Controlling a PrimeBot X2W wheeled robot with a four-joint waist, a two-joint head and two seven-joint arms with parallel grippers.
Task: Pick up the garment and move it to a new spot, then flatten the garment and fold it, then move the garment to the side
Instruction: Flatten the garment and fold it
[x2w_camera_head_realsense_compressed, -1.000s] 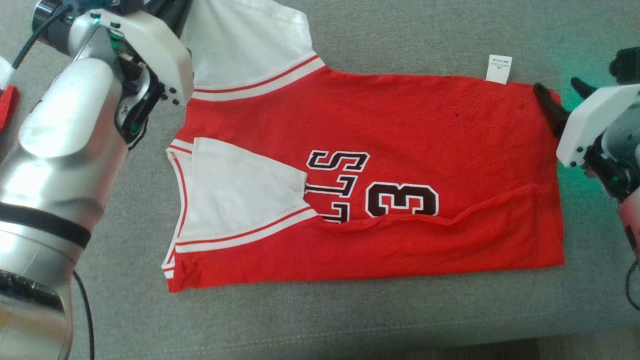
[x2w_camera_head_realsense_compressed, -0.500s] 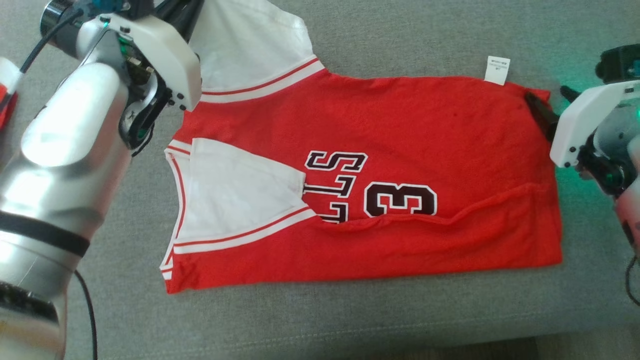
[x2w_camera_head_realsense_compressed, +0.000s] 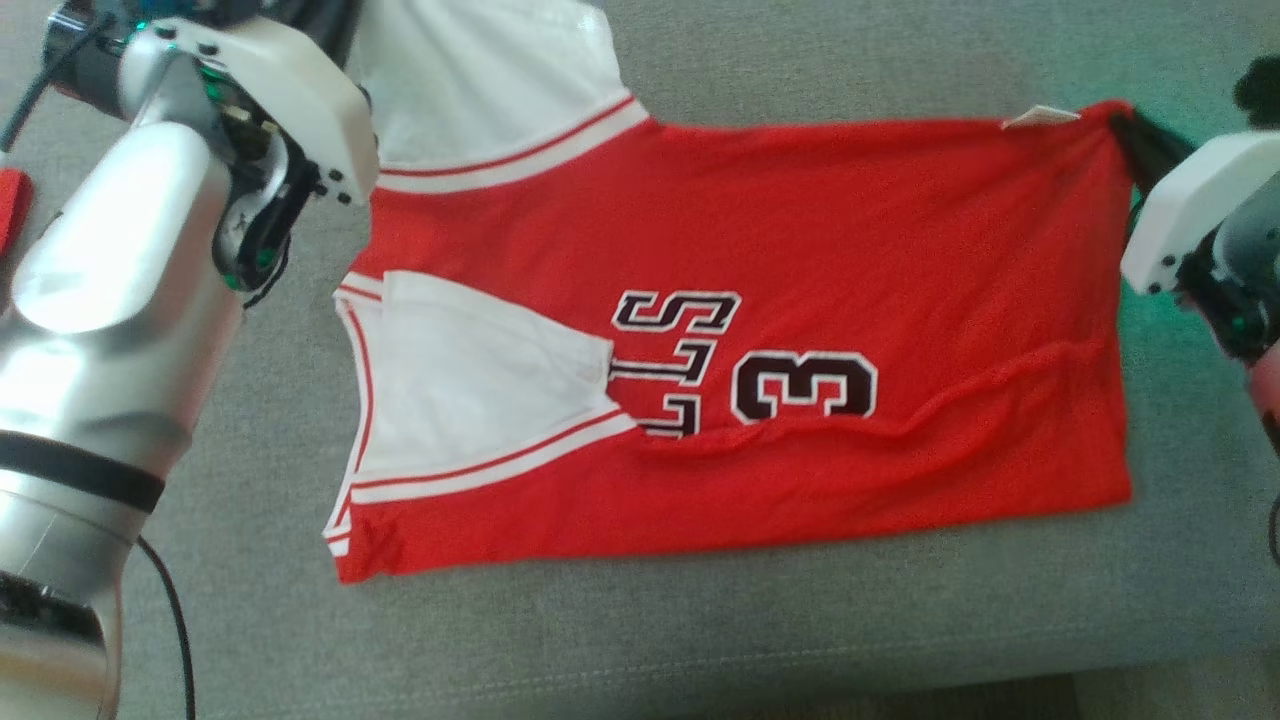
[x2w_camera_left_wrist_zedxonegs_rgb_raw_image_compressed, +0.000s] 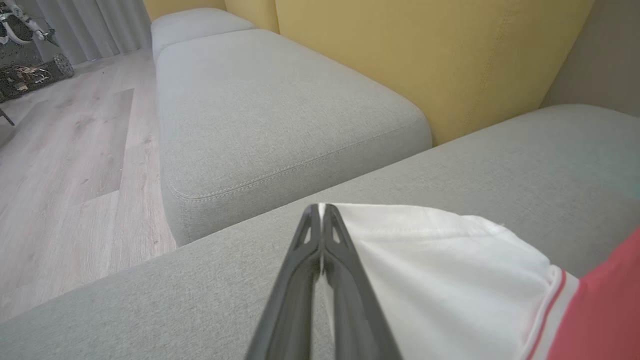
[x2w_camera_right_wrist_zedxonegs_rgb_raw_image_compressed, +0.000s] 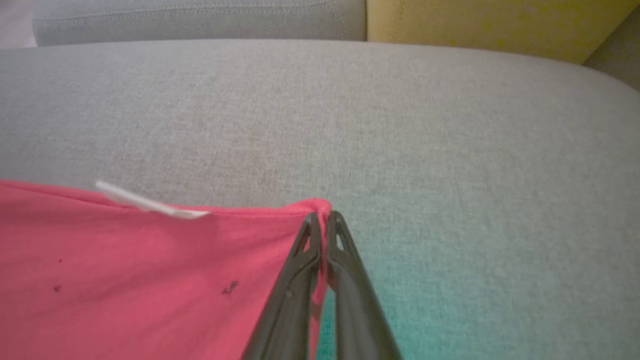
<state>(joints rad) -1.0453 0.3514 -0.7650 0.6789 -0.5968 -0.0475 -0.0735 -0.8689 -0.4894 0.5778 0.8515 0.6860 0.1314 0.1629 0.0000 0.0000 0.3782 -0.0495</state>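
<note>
The garment (x2w_camera_head_realsense_compressed: 800, 300) is a red jersey with white sleeves and dark lettering, spread on the grey cushion (x2w_camera_head_realsense_compressed: 650, 640) with its near long edge folded over. My left gripper (x2w_camera_left_wrist_zedxonegs_rgb_raw_image_compressed: 321, 210) is shut on the edge of the far white sleeve (x2w_camera_left_wrist_zedxonegs_rgb_raw_image_compressed: 440, 280) at the upper left of the head view. At the far right corner by the white label (x2w_camera_head_realsense_compressed: 1040, 117), my right gripper (x2w_camera_right_wrist_zedxonegs_rgb_raw_image_compressed: 324, 217) is shut on the red hem (x2w_camera_right_wrist_zedxonegs_rgb_raw_image_compressed: 200, 270), and that corner is lifted off the cushion.
A yellow backrest (x2w_camera_left_wrist_zedxonegs_rgb_raw_image_compressed: 425, 55) rises behind the cushions. A second grey cushion (x2w_camera_left_wrist_zedxonegs_rgb_raw_image_compressed: 270, 105) lies beyond the left gripper, with wood floor (x2w_camera_left_wrist_zedxonegs_rgb_raw_image_compressed: 65, 165) beside it. A small red thing (x2w_camera_head_realsense_compressed: 12, 205) shows at the head view's left edge.
My right gripper has shut on the garment's far right corner and pulled it up and outward, tipping the white label over. The left arm has shifted a little, still holding the sleeve.
</note>
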